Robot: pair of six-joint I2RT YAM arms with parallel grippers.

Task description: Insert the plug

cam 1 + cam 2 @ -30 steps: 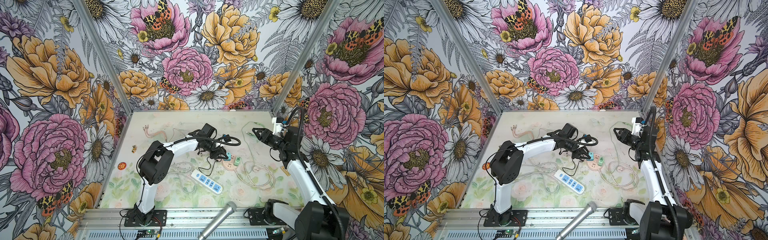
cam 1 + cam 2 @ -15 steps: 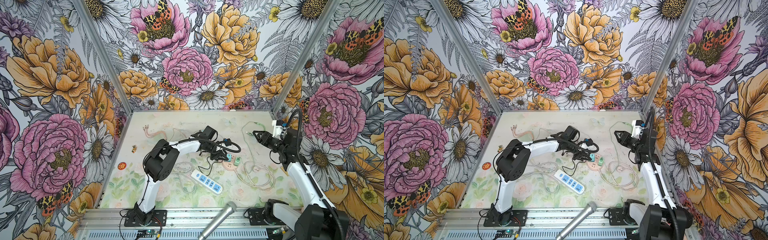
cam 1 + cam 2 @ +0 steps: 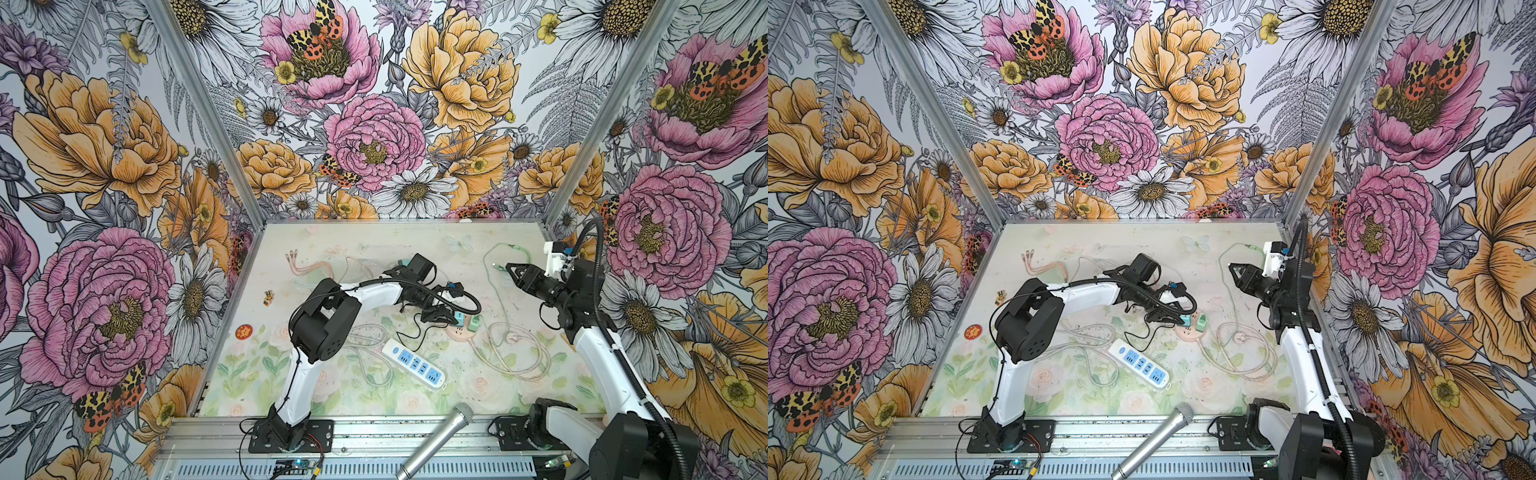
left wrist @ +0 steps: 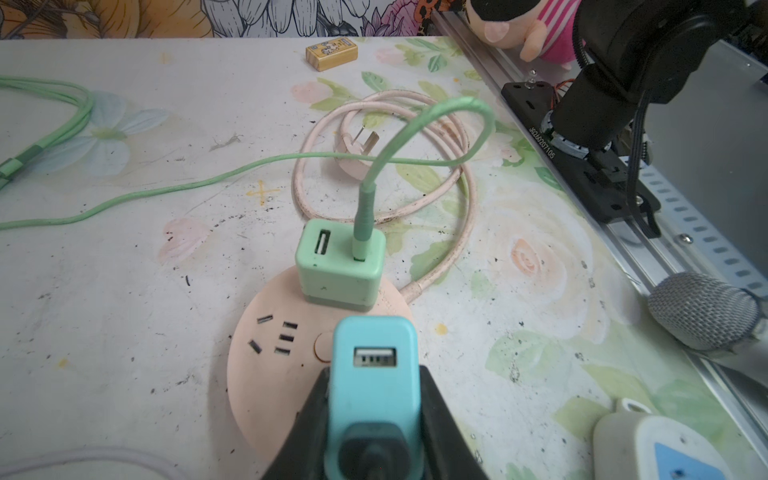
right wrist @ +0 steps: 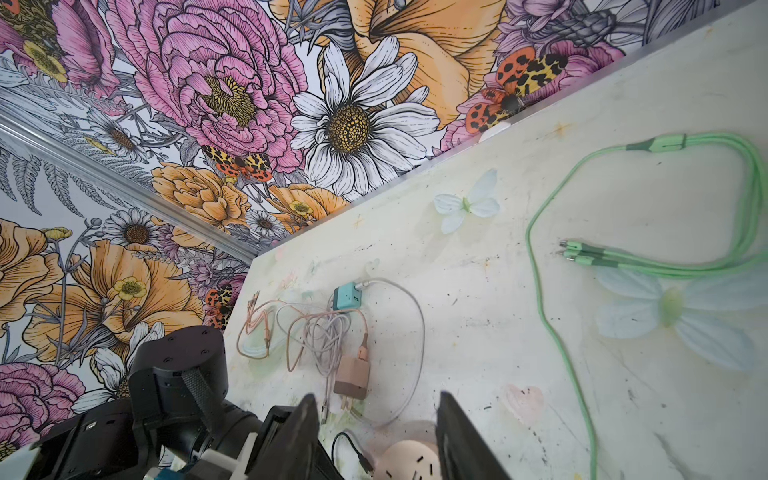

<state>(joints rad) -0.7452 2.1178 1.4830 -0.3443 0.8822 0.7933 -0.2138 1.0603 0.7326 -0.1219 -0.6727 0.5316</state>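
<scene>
Since a second ago: left arm (image 3: 324,320) elbow has swung toward 2 to 3 o'clock in both top views, while its pincer end stayed over the socket. Right pincer is roughly where it was.

Left pincer (image 4: 376,390) is pinching the teal charger (image 4: 375,353) by its sides, USB port facing the wrist camera. The charger sits over the round pink socket (image 4: 270,374), a bit to the 3 o'clock side of tabletop (image 3: 395,237) centre. Can't tell whether the prongs are seated or just above the slots, since the body hides them. One group of open slots shows on the socket beside it.

Green charger (image 4: 338,270) is plugged into the same socket, upright, just at 3 o'clock of the teal one in both top views. They're close, but it's not clear whether they touch. Green cable (image 4: 361,216) is in one of its two USB ports, loops up and runs off across the tabletop.

Right pincer (image 5: 376,399) is spread, nothing between the fingers. It's at about 1 o'clock from the socket, well apart from it, near the green cable's loose connector ends.

White power strip (image 3: 413,368) lies flat at 8 o'clock from the socket, near it but not touching. Microphone (image 3: 436,444) is at the 6 o'clock edge, lying across the rail.
</scene>
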